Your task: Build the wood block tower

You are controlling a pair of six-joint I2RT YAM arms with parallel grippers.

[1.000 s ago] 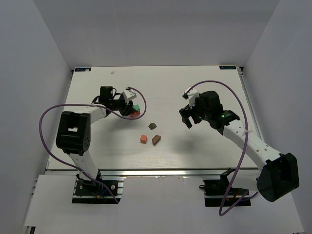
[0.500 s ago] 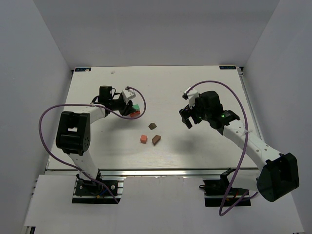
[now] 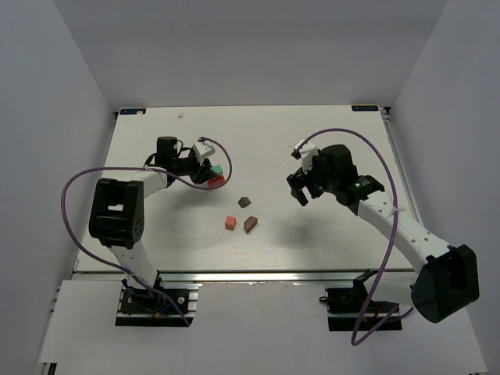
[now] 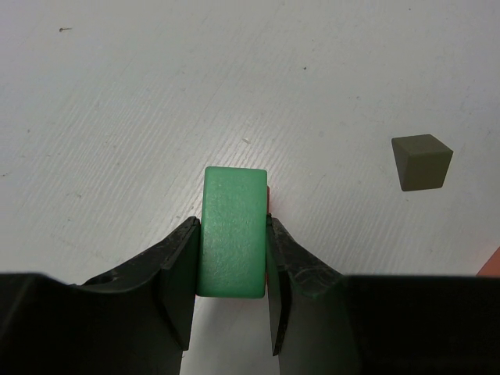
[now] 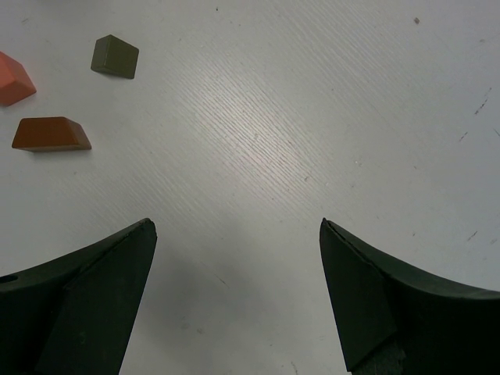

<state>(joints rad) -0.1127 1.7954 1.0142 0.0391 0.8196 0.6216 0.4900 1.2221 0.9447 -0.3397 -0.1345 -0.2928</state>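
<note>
My left gripper (image 3: 212,173) is shut on the mint-green slab (image 4: 232,230), its jaws pressing the slab's two long sides. The slab (image 3: 217,169) sits directly over the red notched piece (image 3: 217,181). Only a thin red sliver (image 4: 269,195) of that piece shows beside the slab in the left wrist view, and I cannot tell if the two touch. The orange cube (image 3: 230,223), a brown wedge (image 3: 250,224) and a darker olive-brown block (image 3: 244,201) lie loose mid-table. My right gripper (image 3: 299,191) hovers open to their right with nothing between its fingers (image 5: 351,305).
In the right wrist view, the olive-brown block (image 5: 115,56), the brown wedge (image 5: 51,134) and the orange cube (image 5: 12,78) lie at the upper left, well clear of the jaws. The white table (image 3: 312,141) ends at grey walls on three sides.
My left gripper has edged slightly back and left with the green slab in it. The right arm has hardly moved.
</note>
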